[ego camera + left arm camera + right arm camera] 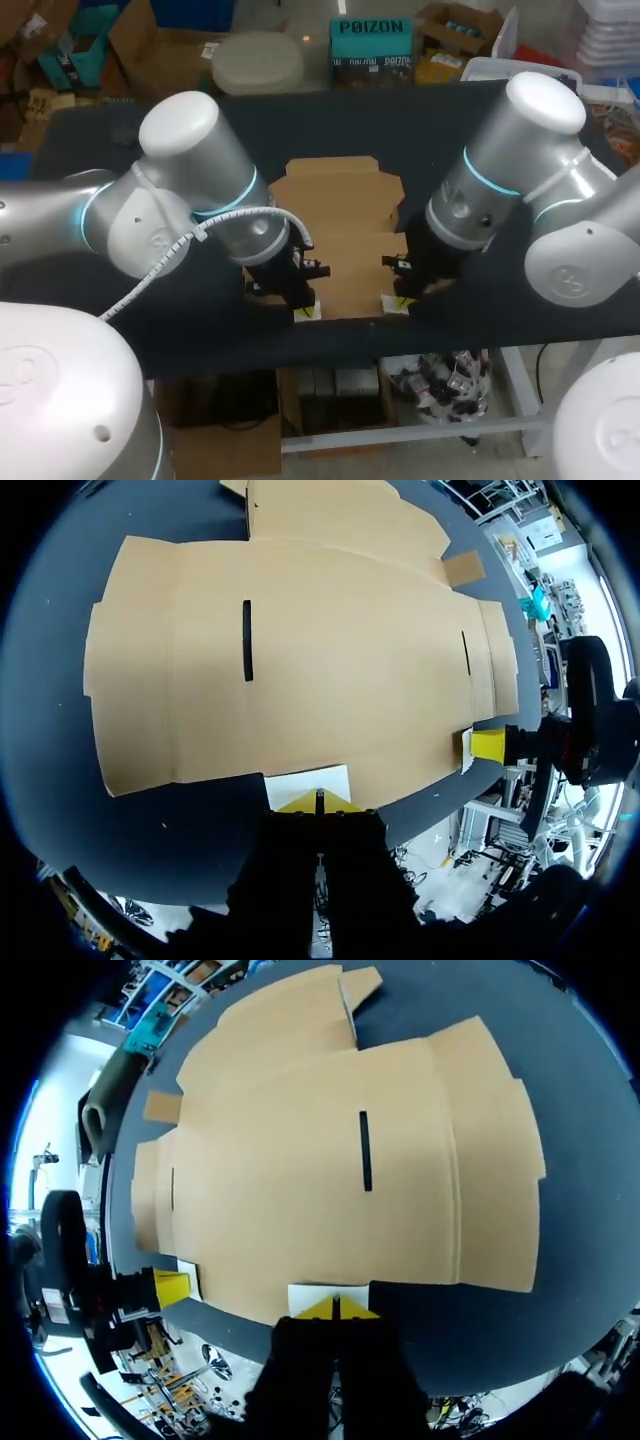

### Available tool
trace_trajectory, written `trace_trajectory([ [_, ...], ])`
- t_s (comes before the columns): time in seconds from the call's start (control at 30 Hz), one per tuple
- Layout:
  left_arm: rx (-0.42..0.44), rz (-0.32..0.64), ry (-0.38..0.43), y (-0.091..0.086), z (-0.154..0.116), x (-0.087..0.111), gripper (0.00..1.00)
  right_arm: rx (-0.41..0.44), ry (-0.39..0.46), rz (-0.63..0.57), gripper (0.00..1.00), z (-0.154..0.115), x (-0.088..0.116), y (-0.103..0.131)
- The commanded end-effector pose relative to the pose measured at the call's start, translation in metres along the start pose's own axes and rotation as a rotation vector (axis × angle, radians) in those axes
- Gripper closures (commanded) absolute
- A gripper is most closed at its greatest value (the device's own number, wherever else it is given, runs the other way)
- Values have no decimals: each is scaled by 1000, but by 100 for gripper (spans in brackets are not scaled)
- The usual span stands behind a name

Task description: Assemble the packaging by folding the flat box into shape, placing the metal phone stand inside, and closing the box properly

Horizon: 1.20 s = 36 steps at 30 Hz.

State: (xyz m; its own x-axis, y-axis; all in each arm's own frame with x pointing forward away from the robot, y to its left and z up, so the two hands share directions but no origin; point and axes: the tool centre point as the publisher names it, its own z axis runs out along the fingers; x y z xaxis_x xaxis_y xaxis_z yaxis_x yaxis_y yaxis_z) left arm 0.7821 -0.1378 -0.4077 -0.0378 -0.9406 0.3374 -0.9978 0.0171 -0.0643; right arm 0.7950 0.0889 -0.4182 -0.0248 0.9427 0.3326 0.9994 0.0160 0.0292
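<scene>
You've got the flat box (340, 235) lying unfolded on the dark table (480, 120), roughly mid-table between your two arms. The main panels are flat against the surface, only some small flaps folded up.

Left gripper (305, 308) sits at the box's near left corner, right gripper (397, 303) at its near right corner. Both are at the near edge of the cardboard, apart from each other with the near panel between them.

In the left wrist view the left gripper (320, 802) has its yellow tips pressed together, only a thin seam between them, so it reads as closed. A small white patch (305, 783) lies just ahead of the tips, right at the near edge of the box (300, 660). You can't tell from here whether any cardboard is pinched in the seam. The other arm's yellow tip (490, 744) shows at the box's near right corner.

The right wrist view is the same story: right gripper (335, 1307) has its tips together, closed, with a white patch (320, 1292) just ahead at the edge of the box (300, 1210). The left gripper (172, 1285) is visible at the near left corner.

Two narrow dark slots are cut in the cardboard, one toward the left side (247, 640) and one toward the right (465, 652)
</scene>
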Motion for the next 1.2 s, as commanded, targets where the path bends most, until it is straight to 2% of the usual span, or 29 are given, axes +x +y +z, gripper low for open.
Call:
trace_trajectory([
  [0.03,27,3,3,6,-18,-2,100,-21,54,-4,100,-24,-14,0],
  [0.43,63,20,64,-4,-54,-3,100,-58,145,-15,100,-71,-29,19],
  [0.7,64,24,90,-14,-71,-8,100,-58,205,-2,100,-89,-44,33],
  [0.77,63,25,90,-17,-75,-9,100,-58,214,-1,89,-94,-46,36],
  [0.8,60,26,92,-18,-76,-9,100,-59,218,1,80,-96,-47,38],
  [0.83,56,29,94,-19,-78,-9,100,-60,220,2,78,-98,-49,40],
  [0.93,58,28,101,-23,-82,-9,81,-60,233,2,75,-106,-52,46],
  [1.03,58,31,107,-26,-88,-10,56,-61,239,3,63,-114,-55,51],
  [1.1,59,30,112,-29,-91,-11,51,-63,243,7,57,-118,-57,56],
  [1.13,61,31,116,-30,-93,-12,42,-63,246,8,54,-120,-58,59],
  [1.17,65,30,119,-32,-95,-12,38,-64,247,12,53,-122,-59,61],
  [1.2,68,31,123,-33,-97,-13,22,-64,252,15,52,-124,-60,64],
])
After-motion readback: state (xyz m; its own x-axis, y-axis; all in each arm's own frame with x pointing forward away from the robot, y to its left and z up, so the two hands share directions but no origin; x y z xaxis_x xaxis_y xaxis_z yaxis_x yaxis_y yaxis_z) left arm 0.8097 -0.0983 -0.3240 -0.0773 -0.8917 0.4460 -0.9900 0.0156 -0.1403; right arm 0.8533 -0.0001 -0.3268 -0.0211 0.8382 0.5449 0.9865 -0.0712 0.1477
